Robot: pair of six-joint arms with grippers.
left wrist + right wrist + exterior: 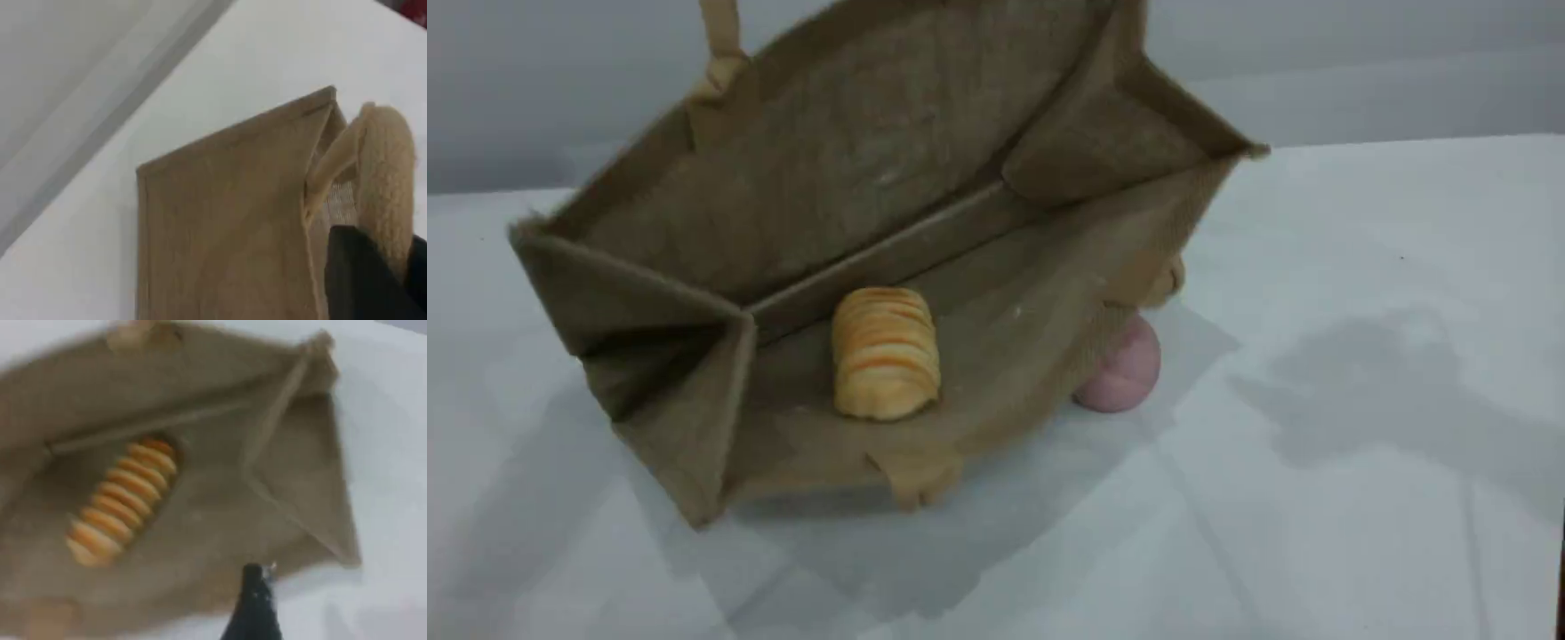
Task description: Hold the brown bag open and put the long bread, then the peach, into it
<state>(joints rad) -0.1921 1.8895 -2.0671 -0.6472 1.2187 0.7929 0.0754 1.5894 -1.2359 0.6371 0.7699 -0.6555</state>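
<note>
step: judged the bread stage done and the peach stage in hand; counted one of two items bagged.

container: recorded the brown bag (854,151) tipped on its side across the left and centre of the scene view, mouth gaping toward the camera, upper wall hung from its handle (720,36), which ran off the top edge at upper left.

contents: found the long bread (885,351) alone inside, lying on the lower wall at centre frame, near the base fold; saw nothing else in there.

outside: found the peach (1125,373) on the white table (1360,533), right of centre, tight against the bag's lower right rim and partly hidden behind it; not in the bag.

left gripper (363,273): noted at the lower right of the left wrist view, clamped on the beige handle and propping the mouth open.

right gripper (253,613): caught only one dark fingertip at the bottom edge of the right wrist view, over the bag's near rim, nothing visibly on it; could not tell whether spread or closed.

next: judged that the move called for lowering the right gripper to the right of the rim, taking the peach from its free side, lifting over the rim and releasing beside the bread.

risk: reckoned the round fruit apt to roll if nudged, and the rim apt to snag a finger.
</note>
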